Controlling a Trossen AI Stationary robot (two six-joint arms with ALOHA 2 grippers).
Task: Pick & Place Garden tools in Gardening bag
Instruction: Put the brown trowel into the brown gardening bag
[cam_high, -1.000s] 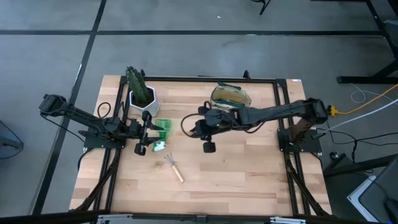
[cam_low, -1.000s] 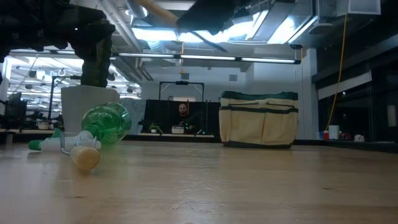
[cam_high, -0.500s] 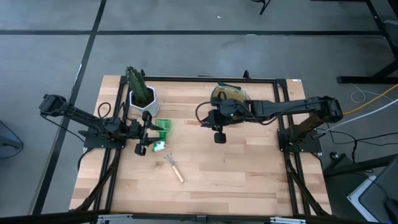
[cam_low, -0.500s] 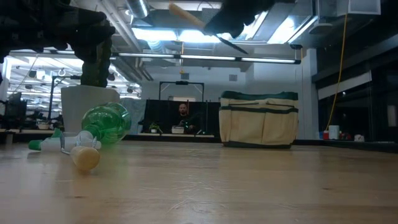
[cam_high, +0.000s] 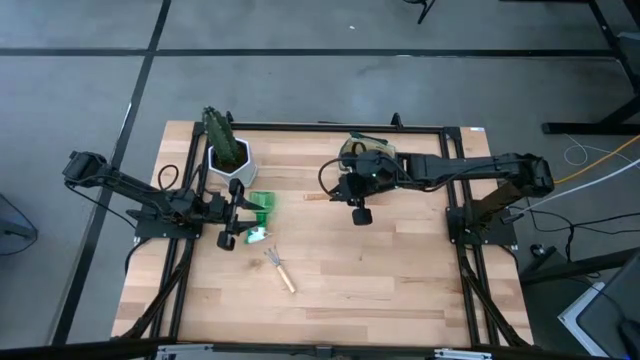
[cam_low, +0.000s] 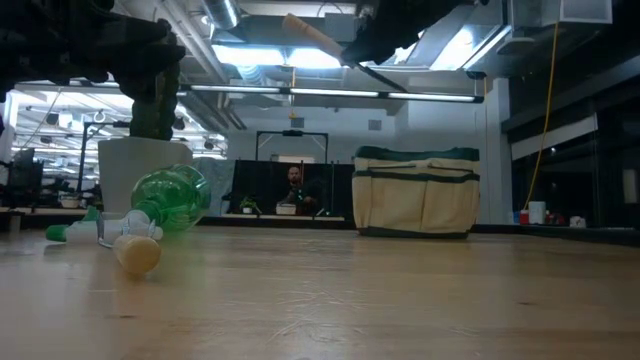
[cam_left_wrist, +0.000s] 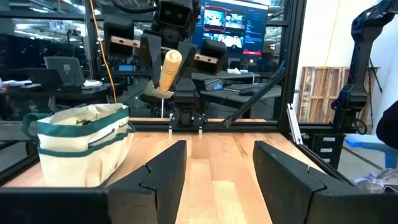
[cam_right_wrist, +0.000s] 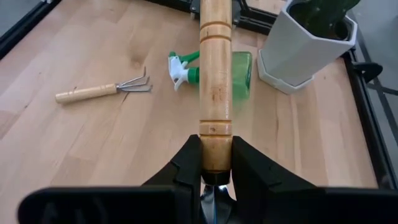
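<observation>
My right gripper (cam_right_wrist: 216, 158) is shut on the trowel, whose wooden handle (cam_right_wrist: 216, 74) juts out ahead of the fingers; it hangs high over the table (cam_high: 340, 190) just near of the beige, green-trimmed gardening bag (cam_high: 371, 153). The bag stands upright on its base (cam_low: 415, 190). The pronged rake (cam_high: 281, 269) and the green-and-white spray bottle (cam_high: 261, 207) lie flat on the wood. My left gripper (cam_high: 238, 213) rests open beside the bottle, nothing between its fingers (cam_left_wrist: 163, 177). The shears do not show. My right gripper pinches the trowel's wooden handle at its blade end (cam_right_wrist: 216, 146) between the two fingers (cam_right_wrist: 189, 165). The handle runs forward along the fingers, its free end (cam_high: 312, 197) toward the table's left. The trowel is lifted clear of the table; the fingers hide most of the blade.
A white hexagonal pot with a cactus (cam_high: 227, 150) stands at the far left, behind the spray bottle. A black frame (cam_high: 455, 200) edges the tabletop. Bare wood lies across the near half of the table (cam_high: 380, 290). A person sits in the room beyond (cam_low: 294, 185).
My right gripper has carried the trowel toward the table's right and far side, closer to the gardening bag, staying shut on the handle and well clear of the table. The left arm and the things on the table have kept still.
</observation>
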